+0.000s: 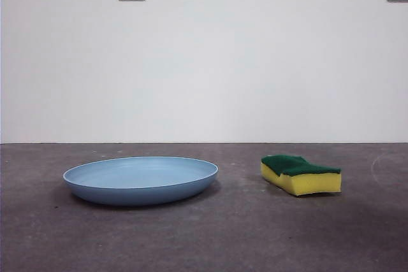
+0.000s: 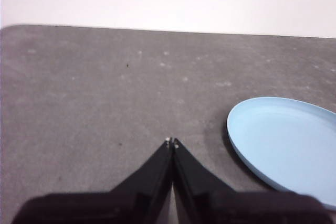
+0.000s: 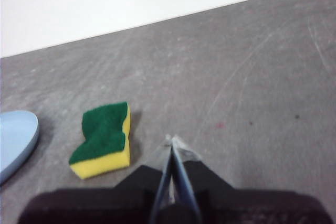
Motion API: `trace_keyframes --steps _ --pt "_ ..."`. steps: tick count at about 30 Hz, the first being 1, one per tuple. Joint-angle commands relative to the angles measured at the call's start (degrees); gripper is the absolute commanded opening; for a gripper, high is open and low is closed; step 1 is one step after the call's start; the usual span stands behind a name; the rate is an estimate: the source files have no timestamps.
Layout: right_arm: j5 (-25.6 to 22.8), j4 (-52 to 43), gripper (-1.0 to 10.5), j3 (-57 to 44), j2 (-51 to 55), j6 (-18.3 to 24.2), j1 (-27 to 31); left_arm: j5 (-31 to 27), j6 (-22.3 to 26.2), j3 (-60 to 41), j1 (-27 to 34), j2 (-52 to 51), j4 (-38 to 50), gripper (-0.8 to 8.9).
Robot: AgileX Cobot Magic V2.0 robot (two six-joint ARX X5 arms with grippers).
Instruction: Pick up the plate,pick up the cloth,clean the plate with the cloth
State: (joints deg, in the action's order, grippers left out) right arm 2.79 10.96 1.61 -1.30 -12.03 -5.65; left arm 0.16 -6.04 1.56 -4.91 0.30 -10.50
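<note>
Lying apart: one plate point(image 1: 140, 179), one cloth point(image 1: 300, 174).

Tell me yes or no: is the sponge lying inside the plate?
No. In the front view the sponge lies on the grey table beside the light-blue plate, with bare tabletop between them.

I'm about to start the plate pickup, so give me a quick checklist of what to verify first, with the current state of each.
1. Plate lies flat on the table, nothing in it: ok.
2. Sponge lies apart from the plate, green side up: ok.
3. Left gripper is open for the plate rim: not ok, jaws shut, off to the plate's side.
4. Right gripper is open for the sponge: not ok, jaws shut, beside the sponge.
5. Neither gripper holds anything: ok.
6. Plate dirty: cannot tell, surface looks plain.
</note>
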Motion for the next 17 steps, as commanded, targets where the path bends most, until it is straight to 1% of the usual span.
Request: trace_keyframes --steps 1,2,4,6,8,15,17 --pt "-0.33 -0.35 -0.1 2.75 -1.66 -2.47 -0.04 -0.15 -1.95 2.67 0.15 0.46 -2.1 -0.06" --pt "-0.31 -0.35 -0.1 3.72 -2.58 -3.13 -0.04 -0.13 -1.97 3.69 0.15 0.87 -2.99 -0.06" --pt "-0.13 -0.31 -0.1 6.29 -5.35 -3.96 -0.04 -0.07 -3.54 6.38 0.13 2.29 -4.87 -0.06" --pt "-0.13 0.09 -0.1 9.25 -8.94 -4.02 -0.04 -0.07 -4.57 9.25 0.13 4.48 -6.16 -0.06" --pt "-0.04 0.57 -0.1 12.02 -12.35 -4.02 -0.04 -0.04 -4.55 11.76 0.13 6.84 -6.8 -0.06" --pt "0.59 6.8 -0.1 24.87 -27.36 -3.8 -0.04 0.39 -4.48 22.67 0.13 20.22 -10.23 -0.06" --pt "2.27 8.28 -0.1 27.54 -30.69 -2.58 -0.02 1.22 -4.39 25.66 0.13 24.15 -11.8 -0.06"
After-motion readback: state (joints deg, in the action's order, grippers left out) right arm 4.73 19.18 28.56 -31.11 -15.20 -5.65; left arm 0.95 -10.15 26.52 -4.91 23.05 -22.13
